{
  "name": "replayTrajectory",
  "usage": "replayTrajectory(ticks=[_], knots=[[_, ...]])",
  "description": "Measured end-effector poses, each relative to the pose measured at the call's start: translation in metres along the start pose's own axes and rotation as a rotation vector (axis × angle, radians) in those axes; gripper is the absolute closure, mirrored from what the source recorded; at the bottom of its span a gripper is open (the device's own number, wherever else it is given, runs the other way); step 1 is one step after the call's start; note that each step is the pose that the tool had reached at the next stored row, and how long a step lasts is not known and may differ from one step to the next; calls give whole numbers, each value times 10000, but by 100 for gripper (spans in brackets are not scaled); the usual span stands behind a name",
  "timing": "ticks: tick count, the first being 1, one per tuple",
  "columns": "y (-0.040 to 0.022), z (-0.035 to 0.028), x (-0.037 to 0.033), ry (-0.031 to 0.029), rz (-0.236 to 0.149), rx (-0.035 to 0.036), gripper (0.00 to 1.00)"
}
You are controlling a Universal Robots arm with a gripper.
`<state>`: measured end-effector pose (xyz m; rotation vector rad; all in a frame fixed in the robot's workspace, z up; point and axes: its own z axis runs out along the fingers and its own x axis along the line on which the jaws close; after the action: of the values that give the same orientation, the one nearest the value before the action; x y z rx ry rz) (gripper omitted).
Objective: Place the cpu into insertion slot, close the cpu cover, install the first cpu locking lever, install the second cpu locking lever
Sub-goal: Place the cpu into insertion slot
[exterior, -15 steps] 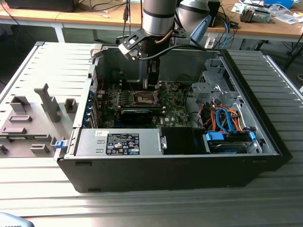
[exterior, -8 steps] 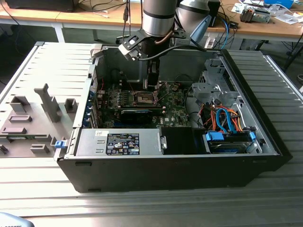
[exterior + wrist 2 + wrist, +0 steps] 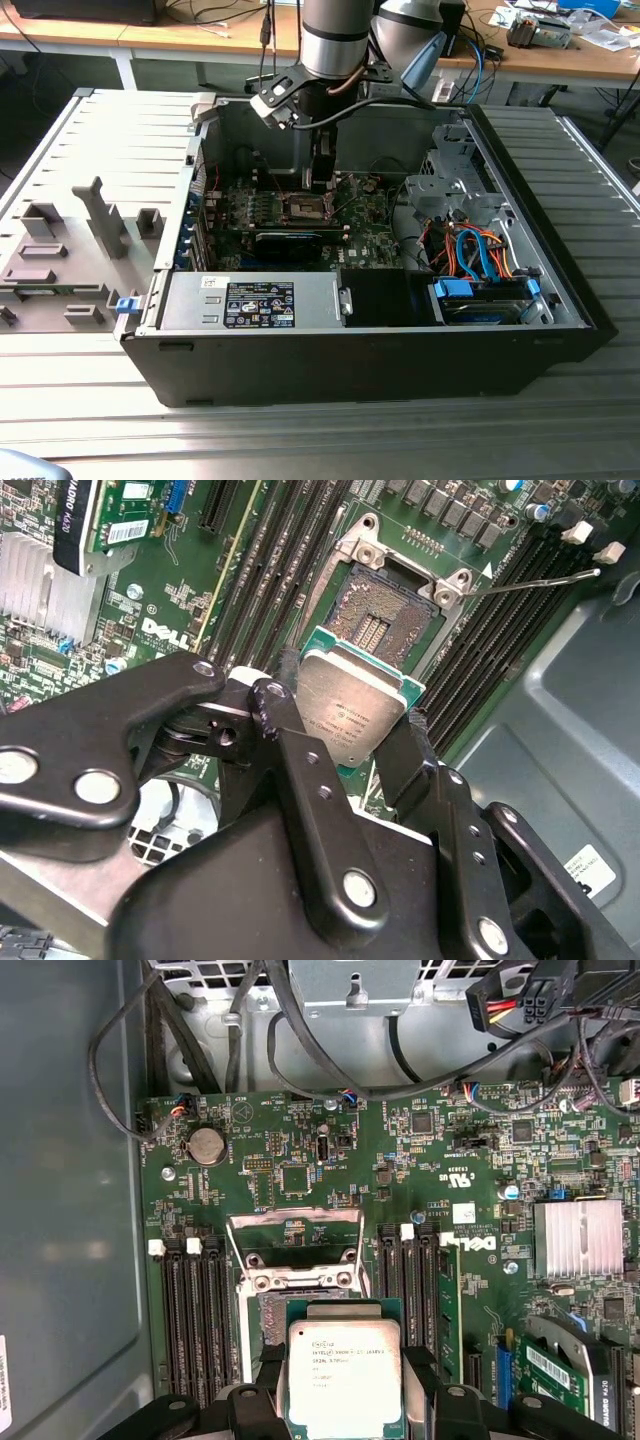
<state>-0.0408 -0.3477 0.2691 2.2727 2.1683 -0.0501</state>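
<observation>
My gripper [image 3: 320,178] hangs inside the open computer case, just above the insertion slot [image 3: 305,207] on the green motherboard [image 3: 370,240]. It is shut on the cpu [image 3: 350,715], a flat silvery square with a green edge, pinched between the two black fingers [image 3: 290,745]. In both wrist views the cpu [image 3: 345,1375] hovers over the near part of the insertion slot [image 3: 385,620], whose dark pin field is partly uncovered. The cpu cover [image 3: 295,1238] stands swung open at the slot's far side. A thin metal locking lever [image 3: 540,580] sticks out sideways, unlatched.
Black memory slots [image 3: 190,1310] flank the socket on both sides. A finned heat sink [image 3: 590,1240] and an expansion card [image 3: 570,1370] lie nearby. Cables [image 3: 300,1070] cross the case wall. A drive cage [image 3: 450,190], a power supply [image 3: 250,300] and a grey fixture tray [image 3: 70,240] are also present.
</observation>
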Motion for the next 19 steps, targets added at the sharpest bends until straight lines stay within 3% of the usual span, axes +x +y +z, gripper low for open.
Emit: replayTrajectory(ticks=[19], knots=[[1, 40, 1, 0, 0, 0, 45]])
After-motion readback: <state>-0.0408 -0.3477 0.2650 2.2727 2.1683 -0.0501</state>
